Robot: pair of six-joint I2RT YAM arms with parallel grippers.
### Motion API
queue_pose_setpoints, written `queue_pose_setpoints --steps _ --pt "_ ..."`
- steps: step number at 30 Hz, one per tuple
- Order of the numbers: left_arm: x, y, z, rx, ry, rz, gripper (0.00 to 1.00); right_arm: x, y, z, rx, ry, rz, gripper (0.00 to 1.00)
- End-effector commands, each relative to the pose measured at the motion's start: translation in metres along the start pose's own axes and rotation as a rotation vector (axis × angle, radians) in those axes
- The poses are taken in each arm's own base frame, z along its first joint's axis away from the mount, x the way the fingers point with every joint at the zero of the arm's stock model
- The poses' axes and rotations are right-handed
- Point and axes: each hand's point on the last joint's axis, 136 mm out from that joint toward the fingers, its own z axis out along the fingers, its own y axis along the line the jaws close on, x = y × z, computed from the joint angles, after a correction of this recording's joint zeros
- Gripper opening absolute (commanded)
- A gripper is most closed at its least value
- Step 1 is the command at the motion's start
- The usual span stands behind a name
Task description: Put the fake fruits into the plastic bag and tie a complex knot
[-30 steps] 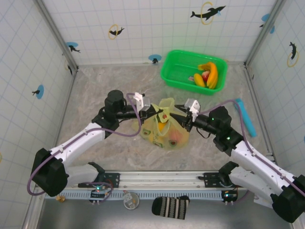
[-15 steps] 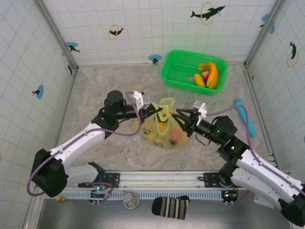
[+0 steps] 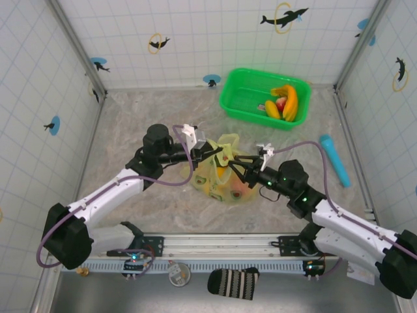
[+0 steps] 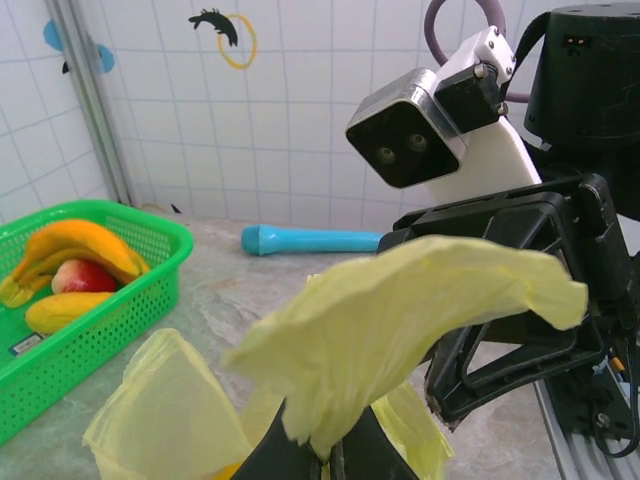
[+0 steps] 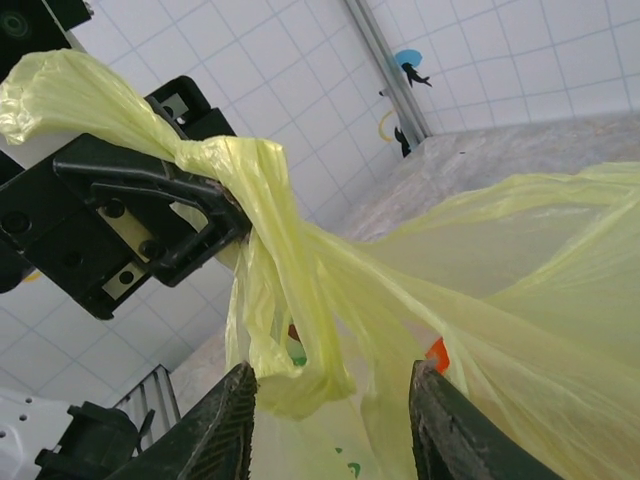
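The yellow-green plastic bag [image 3: 226,181] sits mid-table with fake fruits inside, an orange one [image 3: 223,173] and a red one [image 3: 238,192]. My left gripper [image 3: 211,151] is shut on one handle strip [image 4: 400,310], which it holds up, bunched and twisted at the clamp [image 5: 215,160]. My right gripper [image 3: 236,163] is open just right of that strip. In the right wrist view its fingers [image 5: 232,425] stand wide apart on either side of a hanging loop of the handle [image 5: 290,350], apart from it. More fake fruits, bananas [image 3: 287,101] and a red piece [image 3: 280,104], lie in the green basket [image 3: 242,98].
A cyan cylinder [image 3: 335,159] lies on the table at the right, also seen beyond the bag [image 4: 310,240]. The green basket [image 4: 120,300] stands at the back right near the tiled wall. A striped sock [image 3: 233,282] lies in front of the base rail.
My right arm has lowered a little and turned its open gripper, which stays beside the held handle. The left gripper has kept its hold in place.
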Motion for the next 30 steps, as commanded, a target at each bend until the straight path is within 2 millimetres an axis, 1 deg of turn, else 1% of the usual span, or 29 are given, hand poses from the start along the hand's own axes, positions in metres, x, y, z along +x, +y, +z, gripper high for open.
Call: queue_pose_setpoints --steps 1,2,3,4,5,7,8,9,11,12,13,14,15,19,20,22,23,25,26,28,29,30 --pt "-0.005 -0.005 0.001 0.012 -0.022 0.004 0.0 -0.024 0.013 0.004 -0.049 -0.074 -0.002 0.41" --pt "-0.005 -0.005 0.001 0.014 -0.022 0.001 0.0 -0.026 0.012 0.007 -0.05 -0.074 -0.002 0.37" --pt "-0.005 -0.005 0.001 0.012 -0.022 -0.004 0.0 -0.027 0.013 0.009 -0.053 -0.075 -0.003 0.31" --pt "-0.005 -0.005 0.002 0.013 -0.021 -0.009 0.0 -0.029 0.014 0.01 -0.054 -0.076 -0.002 0.23" --pt "-0.005 -0.004 0.002 0.011 -0.02 -0.018 0.0 -0.03 0.014 0.012 -0.054 -0.077 -0.004 0.18" --pt "-0.005 -0.004 0.002 0.009 -0.02 -0.028 0.0 -0.032 0.018 0.013 -0.063 -0.077 -0.017 0.09" --pt "-0.004 -0.003 0.003 0.009 -0.018 -0.035 0.0 -0.033 0.02 0.014 -0.069 -0.077 -0.032 0.06" --pt "-0.004 -0.004 0.003 0.009 -0.018 -0.036 0.0 -0.033 0.022 0.014 -0.073 -0.075 -0.04 0.05" --pt "-0.002 -0.003 0.003 0.004 -0.015 -0.043 0.0 -0.032 0.024 0.015 -0.073 -0.073 -0.049 0.07" --pt "-0.002 -0.003 0.003 0.005 -0.014 -0.045 0.0 -0.031 0.024 0.014 -0.07 -0.071 -0.048 0.12" --pt "-0.001 -0.003 0.003 0.002 -0.013 -0.046 0.0 -0.031 0.024 0.014 -0.068 -0.074 -0.047 0.23" --pt "-0.001 -0.003 0.002 0.001 -0.012 -0.048 0.0 -0.031 0.024 0.014 -0.068 -0.075 -0.046 0.3" --pt "-0.001 -0.003 0.002 -0.003 -0.011 -0.048 0.0 -0.032 0.025 0.014 -0.073 -0.078 -0.045 0.33" --pt "0.0 -0.001 0.001 -0.017 -0.003 -0.042 0.0 -0.036 0.032 0.012 -0.103 -0.087 -0.063 0.35" --pt "-0.001 -0.001 0.001 -0.019 -0.004 -0.039 0.0 -0.036 0.031 0.012 -0.097 -0.087 -0.063 0.35" --pt "-0.002 -0.002 0.001 -0.015 -0.006 -0.04 0.0 -0.036 0.027 0.014 -0.082 -0.088 -0.059 0.33" --pt "-0.002 -0.002 0.001 -0.013 -0.006 -0.043 0.0 -0.037 0.026 0.015 -0.076 -0.091 -0.059 0.3" --pt "0.0 -0.002 0.002 -0.006 -0.002 -0.052 0.0 -0.039 0.022 0.017 -0.055 -0.1 -0.057 0.18" --pt "0.0 -0.002 0.002 -0.007 -0.002 -0.054 0.0 -0.041 0.022 0.017 -0.054 -0.11 -0.058 0.14" --pt "0.002 -0.002 0.002 -0.008 0.002 -0.057 0.0 -0.046 0.026 0.016 -0.066 -0.123 -0.07 0.03" --pt "0.002 -0.001 0.003 -0.011 0.004 -0.058 0.0 -0.047 0.029 0.017 -0.08 -0.122 -0.077 0.01" --pt "0.002 -0.001 0.003 -0.014 0.005 -0.062 0.0 -0.047 0.034 0.017 -0.098 -0.118 -0.086 0.0"
